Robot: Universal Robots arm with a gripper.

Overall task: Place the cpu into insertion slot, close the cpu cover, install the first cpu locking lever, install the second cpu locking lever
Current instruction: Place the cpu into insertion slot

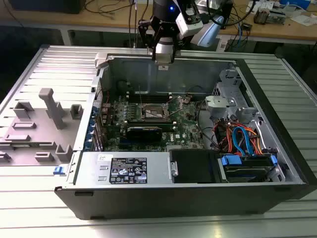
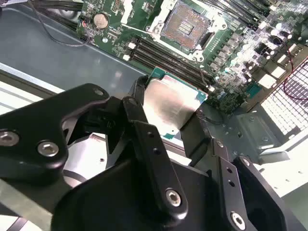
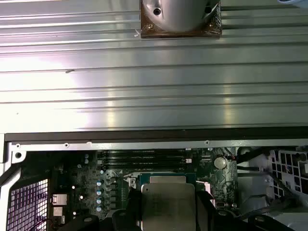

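One hand (image 1: pixel 163 59) | upper centre of the exterior view, above the rear wall of the open computer case (image 1: pixel 173 198) | fingers clamped on the cpu (image 2: pixel 169 109) by its edges | insertion slot (image 1: pixel 157 114) mid-frame on the green motherboard (image 1: pixel 187 125), uncovered, well apart from the cpu.

A robotics workshop, we reckon.
We see an opened computer case (image 1: pixel 188 74) on a ribbed metal counter (image 1: pixel 29 208), cables (image 1: pixel 101 6) strewn across a wooden counter (image 1: pixel 49 22) behind.
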